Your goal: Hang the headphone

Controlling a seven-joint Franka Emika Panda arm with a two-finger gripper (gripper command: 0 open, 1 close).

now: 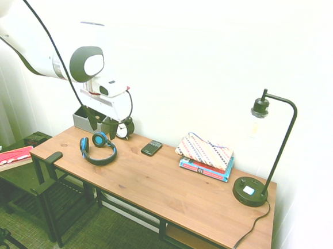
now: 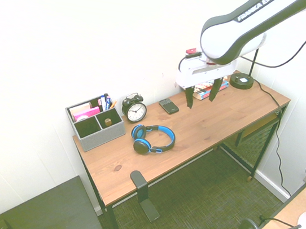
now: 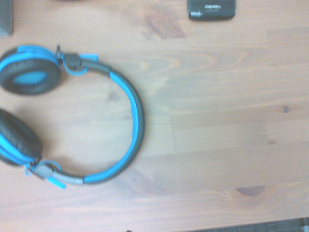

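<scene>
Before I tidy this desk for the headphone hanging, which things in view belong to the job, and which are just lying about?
Job:
- headphones
- black hook at the desk edge, probably the hanger

Lying about:
- alarm clock
- black phone-like device
- grey organizer
- lamp
- patterned pouch

The counter (image 2: 197, 126) is of brown wood. At its one short edge stands a grey organizer (image 2: 100, 133) with pens inside, and just beside it is a black alarm clock (image 2: 136, 111). Near them lie the black and blue headphones (image 2: 163, 140). A dark phone (image 2: 169, 106) lies near the back long edge. Further along this edge is a book stack (image 1: 206, 169) with a patterned pouch (image 1: 206, 150) on top. Near the other short edge stands a black lamp (image 1: 250, 191).
</scene>
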